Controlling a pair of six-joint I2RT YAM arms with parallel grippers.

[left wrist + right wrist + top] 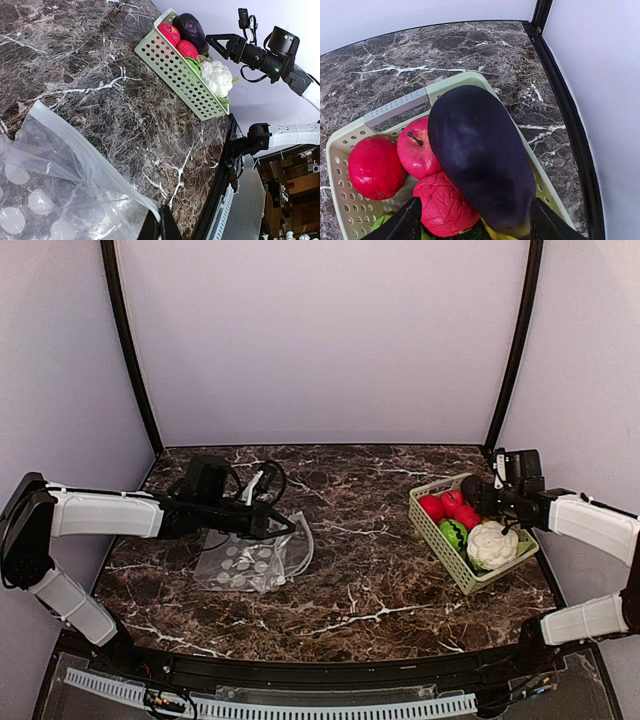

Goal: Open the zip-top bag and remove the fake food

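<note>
The zip-top bag [255,558], clear with pale dots, lies crumpled on the marble at centre-left; the marble shows through it. My left gripper [285,525] is shut on the bag's top edge [75,150], its fingertips [161,227] pinching the strip. The fake food sits in the light-green basket [470,580]: white cauliflower [493,544], red fruits [432,507] [375,167] and a dark purple eggplant [480,160] lying on top. My right gripper [478,493] is open, its fingers [415,220] spread on either side of the eggplant's near end.
A green fruit [454,533] and a yellow piece [495,234] lie lower in the basket. The basket stands near the table's right edge [560,90]. Bare marble [360,540] lies between bag and basket. Black frame posts [130,350] stand at the back corners.
</note>
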